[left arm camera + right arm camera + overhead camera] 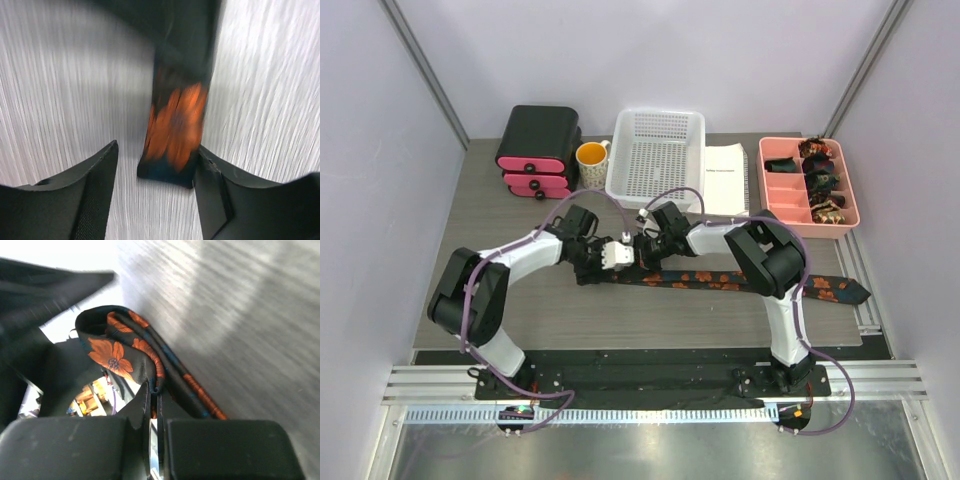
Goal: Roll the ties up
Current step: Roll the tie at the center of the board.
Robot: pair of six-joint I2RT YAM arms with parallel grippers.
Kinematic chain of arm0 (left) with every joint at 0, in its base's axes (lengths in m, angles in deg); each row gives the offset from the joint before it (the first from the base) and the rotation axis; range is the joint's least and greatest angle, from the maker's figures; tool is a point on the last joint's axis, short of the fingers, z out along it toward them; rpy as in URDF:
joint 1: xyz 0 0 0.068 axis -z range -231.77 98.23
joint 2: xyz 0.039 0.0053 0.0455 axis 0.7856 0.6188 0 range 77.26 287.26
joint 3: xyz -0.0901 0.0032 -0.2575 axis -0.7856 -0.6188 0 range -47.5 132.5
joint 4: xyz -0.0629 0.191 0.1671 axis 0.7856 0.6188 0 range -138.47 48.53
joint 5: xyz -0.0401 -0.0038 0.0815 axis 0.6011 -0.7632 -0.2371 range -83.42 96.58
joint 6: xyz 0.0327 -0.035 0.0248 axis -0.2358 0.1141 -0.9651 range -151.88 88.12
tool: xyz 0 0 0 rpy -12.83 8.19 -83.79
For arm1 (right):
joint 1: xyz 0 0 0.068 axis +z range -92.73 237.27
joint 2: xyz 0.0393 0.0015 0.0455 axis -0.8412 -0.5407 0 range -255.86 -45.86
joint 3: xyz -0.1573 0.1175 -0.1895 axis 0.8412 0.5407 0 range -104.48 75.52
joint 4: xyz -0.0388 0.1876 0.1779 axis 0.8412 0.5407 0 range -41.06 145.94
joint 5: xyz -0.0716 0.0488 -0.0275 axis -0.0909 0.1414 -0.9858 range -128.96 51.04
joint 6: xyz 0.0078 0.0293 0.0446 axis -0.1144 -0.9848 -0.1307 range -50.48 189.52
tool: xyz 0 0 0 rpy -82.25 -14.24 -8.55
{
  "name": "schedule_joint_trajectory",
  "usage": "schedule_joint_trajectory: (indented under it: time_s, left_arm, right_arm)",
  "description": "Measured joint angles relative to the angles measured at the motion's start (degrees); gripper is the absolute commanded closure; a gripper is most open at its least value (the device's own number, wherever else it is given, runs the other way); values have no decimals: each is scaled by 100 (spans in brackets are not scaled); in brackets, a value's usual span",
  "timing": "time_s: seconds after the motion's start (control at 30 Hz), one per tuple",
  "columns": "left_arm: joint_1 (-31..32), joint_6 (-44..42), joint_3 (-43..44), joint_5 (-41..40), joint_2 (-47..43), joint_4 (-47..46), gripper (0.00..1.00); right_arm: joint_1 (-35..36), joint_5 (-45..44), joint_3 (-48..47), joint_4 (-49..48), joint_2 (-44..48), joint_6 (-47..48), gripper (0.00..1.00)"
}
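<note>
Right jaws pinch tie (pixel 125 357), left jaws apart

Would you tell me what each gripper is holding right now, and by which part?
The right gripper pinches the tie at its looped-over end. The left gripper stands open astride the tie, gripping nothing.
</note>
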Motion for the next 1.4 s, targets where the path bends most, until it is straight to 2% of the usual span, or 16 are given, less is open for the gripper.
schedule_joint_trajectory:
  time_s: [0.13,0.33,0.4,0.43,0.53,0.63,0.87,1.17,1.4]
  left_arm:
    - [-468,-98,101,195,0,409,39]
    - [-492,-151,111,693,-2,640,37]
    - [-476,-149,111,837,-2,640,44]
    - [-472,-142,114,892,-2,640,56]
    - [-472,-105,166,997,0,695,67]
    - [-461,-17,343,1132,0,774,69]
    - [-109,332,813,1314,125,831,70]
    - [304,625,1528,1158,905,1110,62]
    - [332,684,1556,1064,1016,1292,66]
  right_arm:
    - [-17,-9,2,-94,-98,83,99]
    - [-37,114,2,-227,-186,66,99]
    - [-44,144,2,-258,-205,55,99]
    - [-46,153,2,-262,-208,55,99]
    - [-48,181,2,-284,-221,52,99]
    - [-52,188,2,-293,-223,50,99]
    - [-61,236,2,-363,-247,31,99]
    - [-72,275,0,-369,-254,33,99]
    - [-72,304,2,-393,-254,52,99]
